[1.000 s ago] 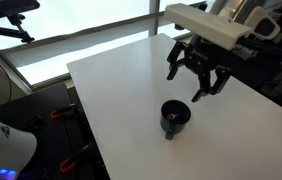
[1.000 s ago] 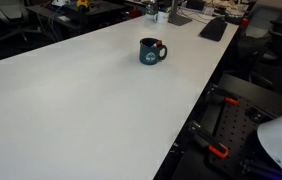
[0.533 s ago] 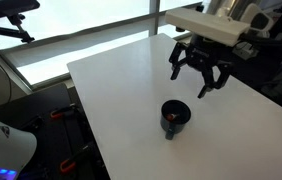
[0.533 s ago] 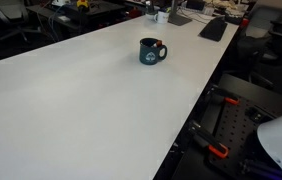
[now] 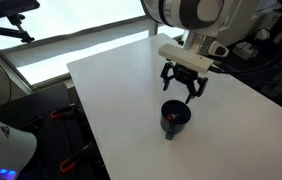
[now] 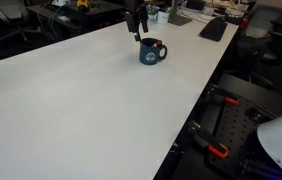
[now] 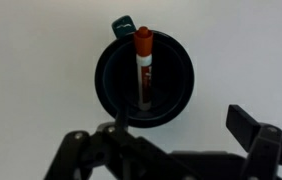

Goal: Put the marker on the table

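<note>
The dark teal cup (image 5: 174,118) stands on the white table (image 5: 111,90) and also shows in an exterior view (image 6: 152,51). The marker (image 7: 144,65), red with a white band, stands upright inside the cup (image 7: 111,75) in the wrist view. Only a speck of red (image 5: 169,119) shows at the cup's mouth in an exterior view. My gripper (image 5: 183,83) hangs open and empty just above and behind the cup, touching nothing. It shows at the top of an exterior view (image 6: 136,20). In the wrist view its left finger overlaps the cup's near rim and the right one is clear to the right of the cup.
The white table (image 6: 71,100) fills most of the view. A black keyboard (image 6: 213,28) and clutter lie at its far end. The table's edge runs close to the cup (image 5: 141,150). Red-handled gear (image 6: 216,152) sits on a black stand beside the table.
My arm has swung from the table's back right towards the cup and now hovers over it. It has come into the exterior view where it was absent. The cup and marker have not moved.
</note>
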Robot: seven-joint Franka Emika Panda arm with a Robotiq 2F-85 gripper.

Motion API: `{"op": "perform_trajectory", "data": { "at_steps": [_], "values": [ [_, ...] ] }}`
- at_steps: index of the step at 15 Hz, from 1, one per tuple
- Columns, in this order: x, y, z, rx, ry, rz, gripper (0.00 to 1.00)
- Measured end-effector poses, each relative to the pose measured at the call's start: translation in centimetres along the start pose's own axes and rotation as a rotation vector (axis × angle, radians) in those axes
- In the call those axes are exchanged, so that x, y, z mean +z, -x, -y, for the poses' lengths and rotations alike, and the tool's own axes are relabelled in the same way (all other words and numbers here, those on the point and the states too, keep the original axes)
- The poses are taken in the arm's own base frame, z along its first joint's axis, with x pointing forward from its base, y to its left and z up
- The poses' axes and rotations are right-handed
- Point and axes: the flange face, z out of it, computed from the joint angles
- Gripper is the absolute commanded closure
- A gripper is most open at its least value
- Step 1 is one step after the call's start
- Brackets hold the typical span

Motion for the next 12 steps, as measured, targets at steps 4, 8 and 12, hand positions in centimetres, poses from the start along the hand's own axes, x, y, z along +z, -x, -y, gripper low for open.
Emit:
{"op": "perform_trajectory", "data": {
  "at_steps": [4, 8, 12],
  "values": [
    [2.3, -0.8, -0.1, 0.0, -0.027, 0.062, 0.08],
    [2.2, -1.1, -1.0, 0.018, -0.045, 0.085, 0.0],
    [1.3, -1.2, -1.5, 0.027, -0.046, 0.08, 0.12]
  ]
}}
